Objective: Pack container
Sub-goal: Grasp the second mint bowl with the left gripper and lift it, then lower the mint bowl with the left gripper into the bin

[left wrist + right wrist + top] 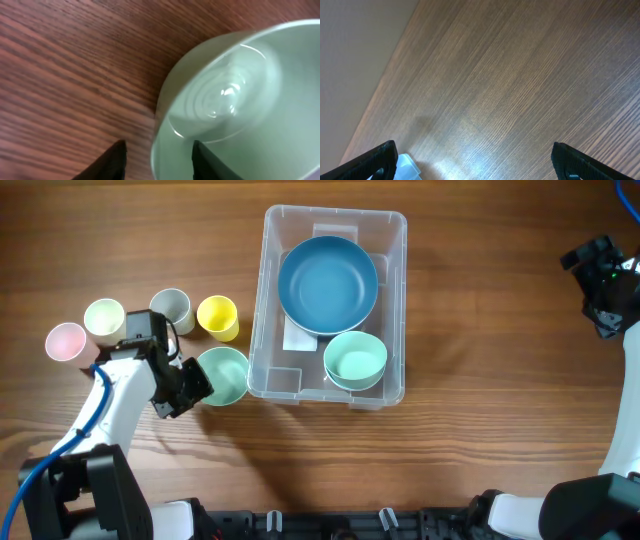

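The clear plastic container [262, 300] stands in the middle of the table. Inside it are a large blue bowl [327, 283] and a small mint bowl [355, 360]. A second mint bowl [226, 373] sits on the table just left of the container and fills the left wrist view [240, 95]. My left gripper [195, 387] is open at this bowl's left edge; its fingers [157, 147] straddle the rim, one outside and one inside, with a gap on each side. My right gripper [603, 280] is open and empty at the far right, over bare wood [475, 147].
Several cups stand left of the container: yellow [217, 317], grey [171, 307], pale green [104, 318] and pink [66, 341]. A corner of the container [409, 168] shows at the bottom left of the right wrist view. The table's edge runs along that view's upper left.
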Action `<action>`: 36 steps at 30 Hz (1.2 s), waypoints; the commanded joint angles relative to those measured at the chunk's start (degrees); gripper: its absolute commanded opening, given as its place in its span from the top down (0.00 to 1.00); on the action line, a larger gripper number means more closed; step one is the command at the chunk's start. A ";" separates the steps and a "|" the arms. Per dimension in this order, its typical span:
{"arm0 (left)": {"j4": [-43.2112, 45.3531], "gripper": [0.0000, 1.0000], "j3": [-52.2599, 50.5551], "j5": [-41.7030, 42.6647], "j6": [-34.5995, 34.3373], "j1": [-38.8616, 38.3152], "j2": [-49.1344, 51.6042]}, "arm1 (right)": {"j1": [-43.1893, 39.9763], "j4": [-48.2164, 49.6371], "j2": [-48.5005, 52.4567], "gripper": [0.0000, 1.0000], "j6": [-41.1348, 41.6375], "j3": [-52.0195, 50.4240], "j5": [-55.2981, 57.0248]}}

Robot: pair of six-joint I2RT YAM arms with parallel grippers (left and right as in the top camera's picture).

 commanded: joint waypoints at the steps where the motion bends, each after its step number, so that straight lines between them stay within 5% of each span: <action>1: 1.33 0.71 -1.07 1.14 -0.24 0.31 -0.09 | 0.13 0.20 0.26 0.00 0.17 -0.20 0.98; 3: 1.11 0.94 -1.05 1.36 -0.98 0.31 -0.09 | 0.13 0.20 0.26 0.00 0.17 -0.20 0.98; 4: 0.85 0.96 -0.92 1.46 -1.46 0.31 -0.20 | 0.13 0.20 0.26 0.00 0.17 -0.20 0.98; 8: -4.63 0.96 3.58 1.49 -1.49 0.31 -2.43 | 0.13 0.20 0.26 0.00 0.20 -0.20 0.98; 12: -18.67 0.96 18.60 -2.99 -1.20 0.31 -9.35 | 0.13 0.20 0.26 0.00 0.17 -0.20 0.98; 17: -23.26 0.96 35.52 -3.04 0.50 -0.50 -16.00 | 0.13 0.20 0.26 0.00 0.17 -0.20 0.98; 22: -15.80 0.96 38.93 1.90 0.44 -12.24 -15.96 | 0.13 0.20 0.26 0.00 0.15 -0.20 0.98; 26: -12.79 0.96 38.93 0.59 0.24 -28.20 -7.23 | 0.13 0.20 0.26 0.00 0.15 -0.20 0.98; 33: -14.16 0.96 38.93 -0.37 -0.20 -40.46 9.86 | 0.13 0.20 0.26 0.00 0.17 -0.20 0.98; 35: -14.16 0.90 38.93 -0.33 -0.20 -41.66 13.16 | 0.13 0.20 0.26 0.00 0.15 -0.20 0.98; 36: -14.36 0.68 38.93 -0.04 -0.20 -42.03 14.25 | 0.13 0.20 0.26 0.00 0.17 -0.20 0.98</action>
